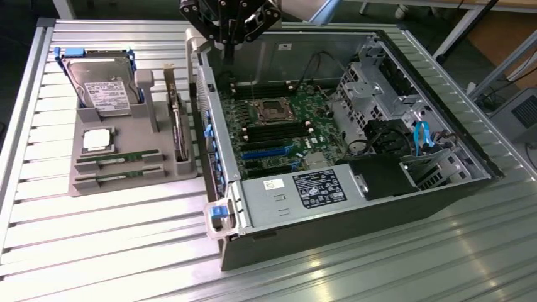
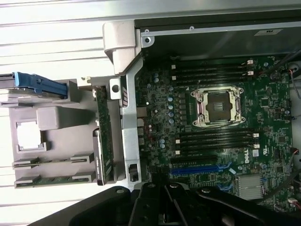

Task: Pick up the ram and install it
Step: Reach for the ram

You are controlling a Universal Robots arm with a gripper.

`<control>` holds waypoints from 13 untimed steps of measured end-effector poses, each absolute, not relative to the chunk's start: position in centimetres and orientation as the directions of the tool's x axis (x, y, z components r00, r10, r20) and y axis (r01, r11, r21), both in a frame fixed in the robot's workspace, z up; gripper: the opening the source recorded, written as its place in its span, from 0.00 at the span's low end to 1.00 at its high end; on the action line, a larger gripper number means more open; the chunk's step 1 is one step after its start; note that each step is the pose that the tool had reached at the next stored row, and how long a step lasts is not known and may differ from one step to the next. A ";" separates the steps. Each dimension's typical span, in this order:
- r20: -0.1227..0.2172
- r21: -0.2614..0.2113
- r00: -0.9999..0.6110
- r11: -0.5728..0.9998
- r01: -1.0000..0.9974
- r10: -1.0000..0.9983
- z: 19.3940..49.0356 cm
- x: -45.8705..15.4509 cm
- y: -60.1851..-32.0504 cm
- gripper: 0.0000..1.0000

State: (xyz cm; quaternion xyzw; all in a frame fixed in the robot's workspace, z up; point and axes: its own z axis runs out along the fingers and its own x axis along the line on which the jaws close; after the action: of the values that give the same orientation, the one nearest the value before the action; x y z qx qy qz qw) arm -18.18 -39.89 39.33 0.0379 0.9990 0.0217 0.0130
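Two ram sticks, thin green boards, lie in slots at the front of a grey holder tray [image 1: 134, 182]: one ram stick [image 1: 117, 158] [image 2: 52, 162] and a second ram stick [image 1: 117, 177] [image 2: 52, 180] beside it. My gripper [image 1: 227, 58] [image 2: 165, 189] hangs above the back edge of the open computer case [image 1: 251, 214], near its corner on the exterior view's left. It is well away from the tray, shut, and holds nothing. Below it lies the motherboard [image 1: 285, 135] [image 2: 160, 117], with black memory slots [image 2: 214, 141] either side of the processor socket [image 1: 273, 111] [image 2: 217, 106].
The tray also carries a silver hard drive [image 1: 105, 88] in a blue bracket [image 2: 37, 84], a square processor chip [image 1: 97, 139] [image 2: 28, 136] and an upright card [image 1: 178, 129]. Inside the case are a power supply [image 1: 312, 187], cables and a drive cage [image 1: 378, 82]. All rests on a slatted metal table [image 1: 100, 251].
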 end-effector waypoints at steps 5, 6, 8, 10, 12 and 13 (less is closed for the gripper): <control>-0.024 0.044 -0.997 0.996 0.075 0.076 39.3 -18.7 -39.9 0.10; -0.024 0.044 -0.997 0.996 0.075 0.076 39.3 -18.9 -39.9 0.10; -0.025 0.044 -0.997 0.996 0.075 0.076 39.3 -19.1 -39.9 0.10; -0.024 0.044 -0.997 0.996 0.075 0.076 39.3 -19.5 -39.9 0.10; -0.024 0.044 -0.997 0.996 0.075 0.076 39.3 -19.7 -39.9 0.10; -0.024 0.044 -0.997 0.996 0.075 0.076 39.3 -19.9 -39.9 0.10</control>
State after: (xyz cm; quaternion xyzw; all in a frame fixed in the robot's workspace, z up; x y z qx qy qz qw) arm -19.88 -39.90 39.33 0.0379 0.9990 0.0217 0.0131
